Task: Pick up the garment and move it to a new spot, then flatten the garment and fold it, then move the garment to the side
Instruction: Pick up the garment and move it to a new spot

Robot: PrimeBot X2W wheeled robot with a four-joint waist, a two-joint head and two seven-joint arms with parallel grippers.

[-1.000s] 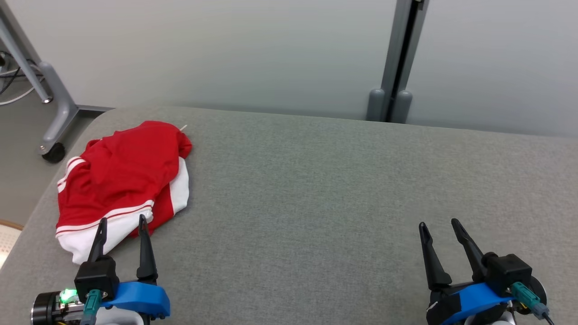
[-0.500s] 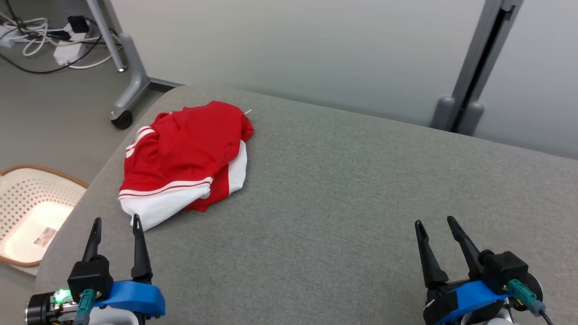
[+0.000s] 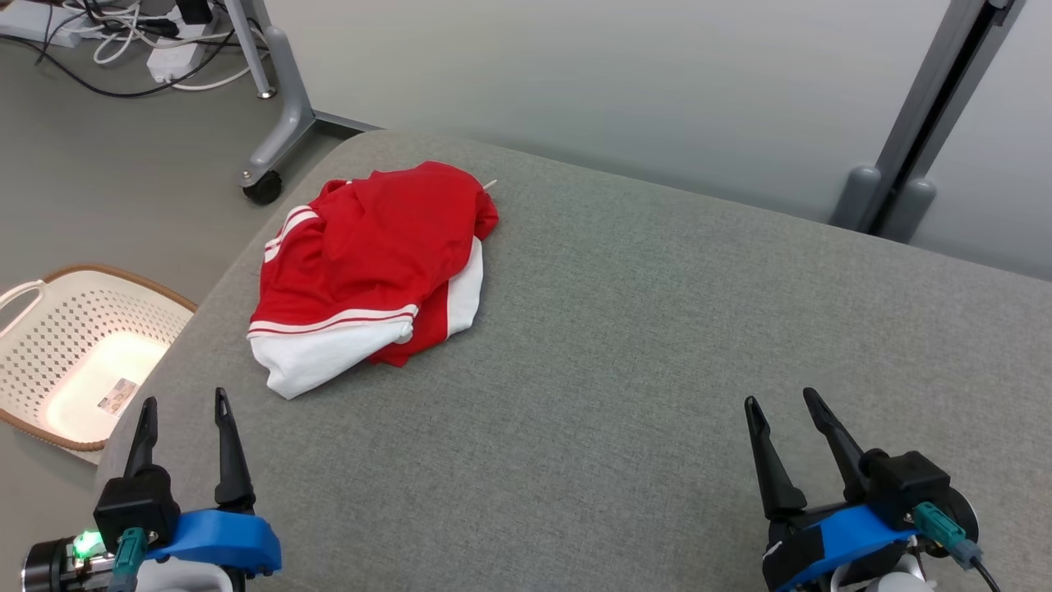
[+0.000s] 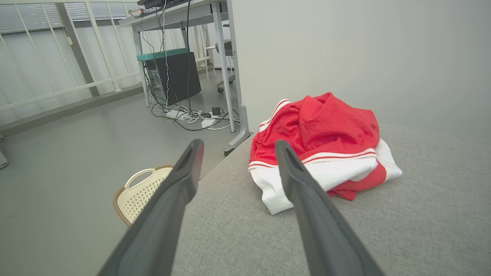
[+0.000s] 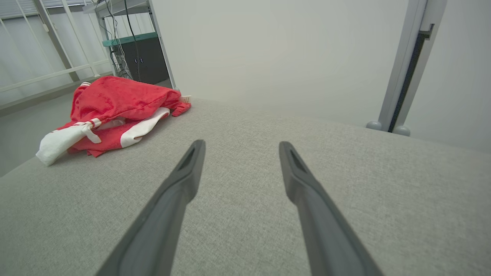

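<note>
The garment is a red top with white bands, lying crumpled near the far left corner of the grey padded surface. It also appears ahead in the left wrist view as a bunched garment, and far left in the right wrist view as the same garment. My left gripper stands open at the near left edge, short of the cloth, nothing between its fingers. My right gripper stands open at the near right, well away from the cloth and empty.
A cream perforated basket sits on the floor left of the surface. A wheeled grey desk leg and cables lie beyond the far left corner. A grey post stands against the wall at the back right.
The head camera has turned left, so the whole picture shifted right and the basket and cables came into view. The garment lies as before and both grippers stay open.
</note>
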